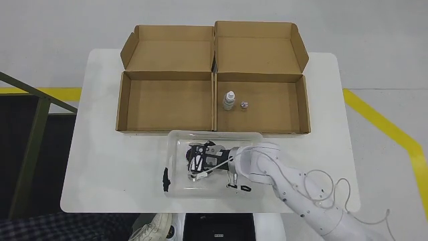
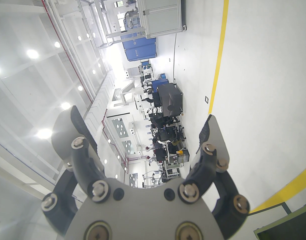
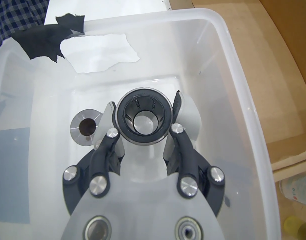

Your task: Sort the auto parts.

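Note:
My right gripper (image 3: 145,102) is inside a clear plastic bin (image 3: 228,41), shut on a black-and-steel cylindrical bearing (image 3: 145,119) that stands upright between its fingers. The bin's floor shows through the bearing's bore. A flat silver disc with a dark centre hole (image 3: 84,126) lies on the bin floor right beside one finger. From above, that right gripper (image 1: 198,161) sits in the left half of the bin (image 1: 175,137). My left gripper (image 2: 143,119) is open with nothing between its fingers and points away into the room.
Two open cardboard boxes stand side by side behind the bin: the left box (image 1: 167,104) is bare, while the right box (image 1: 274,104) holds a small white bottle (image 1: 229,100) and a tiny metal part (image 1: 245,104). Black tape (image 3: 47,37) sticks to the bin's rim.

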